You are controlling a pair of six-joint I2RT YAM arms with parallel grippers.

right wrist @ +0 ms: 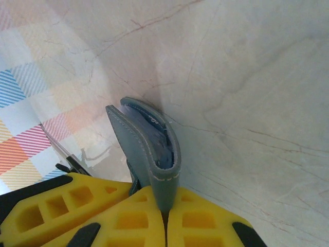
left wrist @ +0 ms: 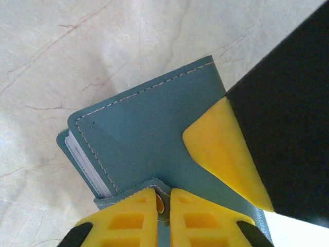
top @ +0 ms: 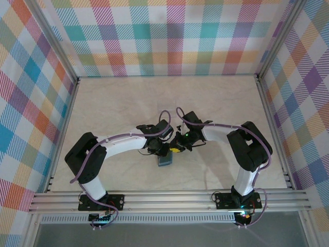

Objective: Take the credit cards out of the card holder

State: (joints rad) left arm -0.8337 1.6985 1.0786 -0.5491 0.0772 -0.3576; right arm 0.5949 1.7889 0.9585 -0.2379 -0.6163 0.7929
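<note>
Bolted at the near edge of the surface (top: 128,103), two robot arms meet over a small teal card holder (left wrist: 149,128), each clenched on a part of it. The left gripper (left wrist: 163,198) pinches the holder's snap tab (left wrist: 160,205) between its yellow fingers, while the right gripper (right wrist: 165,212) clamps one end of the folded wallet. The work appears to be at the opening step, with the flap fastened and nothing drawn out yet. The next move likely calls for the left to peel the tab free while the right braces the body, then for the leaves to be spread. The left wrist view gives the stitched outer face and the pale edges of the credit cards (left wrist: 85,163) stacked between the leaves. The right wrist view gives the holder edge-on, its leaves bowed slightly apart on a grey-blue lining. Whether it touches the surface cannot be told. From above it is a teal patch under both wrists, with bare marbled surface and plaid walls (top: 169,36) beyond.
</note>
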